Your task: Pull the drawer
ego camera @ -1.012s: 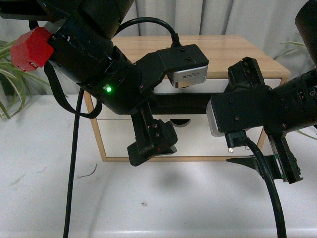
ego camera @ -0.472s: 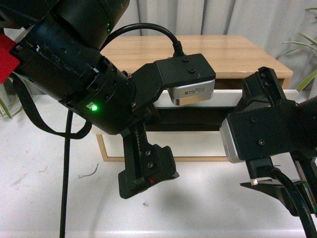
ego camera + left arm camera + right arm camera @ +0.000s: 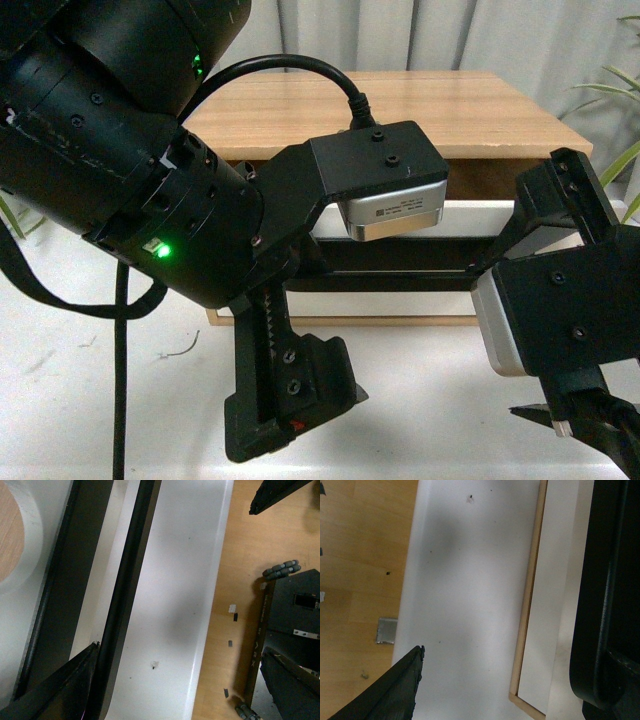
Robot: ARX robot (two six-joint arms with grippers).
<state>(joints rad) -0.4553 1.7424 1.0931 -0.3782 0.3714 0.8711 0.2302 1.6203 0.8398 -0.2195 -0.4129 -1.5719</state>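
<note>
While the white worktop (image 3: 420,400) carries the wooden cabinet (image 3: 440,110), the drawer (image 3: 470,213) stands pulled out of it. The left gripper (image 3: 177,652) has its jaws apart, one finger (image 3: 60,690) touching the black handle (image 3: 127,580). Whether the right gripper (image 3: 560,418) has its jaws apart or together, I cannot tell.

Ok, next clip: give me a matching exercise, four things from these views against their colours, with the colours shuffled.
Things:
1. drawer handle
2. cabinet top
3. indicator light on the left arm
4. table

Colours:
A. green
B. white
C. black
D. light wood

Pairs: 1-C, 2-D, 3-A, 4-B
</note>
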